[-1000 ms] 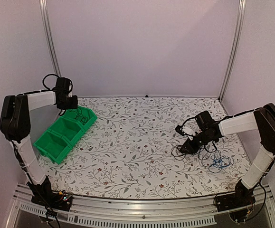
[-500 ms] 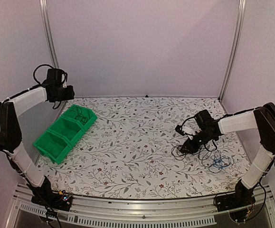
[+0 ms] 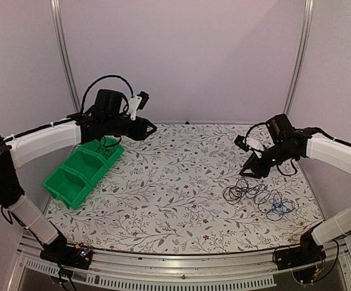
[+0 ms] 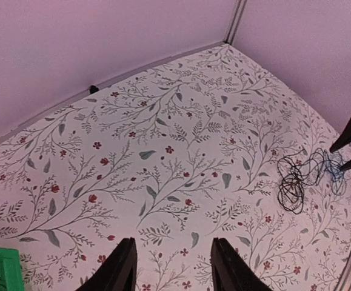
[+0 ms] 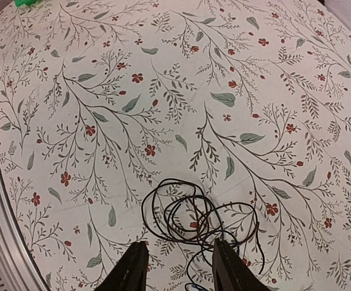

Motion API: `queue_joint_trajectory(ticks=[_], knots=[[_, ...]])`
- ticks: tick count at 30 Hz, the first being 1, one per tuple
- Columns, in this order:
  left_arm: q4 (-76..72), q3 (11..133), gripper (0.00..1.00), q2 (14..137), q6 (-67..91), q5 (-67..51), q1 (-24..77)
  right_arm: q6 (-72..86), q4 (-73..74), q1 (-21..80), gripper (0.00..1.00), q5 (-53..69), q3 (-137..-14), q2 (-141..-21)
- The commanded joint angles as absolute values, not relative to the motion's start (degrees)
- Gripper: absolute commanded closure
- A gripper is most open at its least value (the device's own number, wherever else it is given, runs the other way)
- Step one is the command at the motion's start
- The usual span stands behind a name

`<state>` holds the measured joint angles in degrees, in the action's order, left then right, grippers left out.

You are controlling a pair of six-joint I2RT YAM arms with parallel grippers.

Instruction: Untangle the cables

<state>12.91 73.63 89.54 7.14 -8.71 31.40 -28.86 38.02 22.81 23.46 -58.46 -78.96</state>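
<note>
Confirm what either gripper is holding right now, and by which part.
Nothing is held. The left gripper is open over the floral tabletop; the right gripper is open above the tangle of thin black and blue cables.

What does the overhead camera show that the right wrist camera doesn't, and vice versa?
Only overhead: the black-and-white left arm, its open left gripper, and a dark wire in the far compartment of the green plastic bin row. Only right wrist: a close look at single loops beneath the open right gripper's black fingertips. Both: the tangle of thin dark cables on the floral-patterned table.
</note>
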Motion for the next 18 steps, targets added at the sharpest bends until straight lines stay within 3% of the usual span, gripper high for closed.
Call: queue_joint_trajectory(ticks=[1,9,18], knots=[[10.06,72.64,0.59,95.50,7.70,-13.65,38.84,-30.40,41.11,22.59,0.62,23.04,-57.89,-79.77],[4.27,74.95,0.60,105.01,12.50,-15.38,47.19,-29.83,39.05,19.45,0.67,17.28,-56.33,-84.17],[3.22,78.21,0.61,109.38,13.96,-16.71,50.79,-29.34,35.53,16.77,0.63,10.96,-55.21,-89.21]])
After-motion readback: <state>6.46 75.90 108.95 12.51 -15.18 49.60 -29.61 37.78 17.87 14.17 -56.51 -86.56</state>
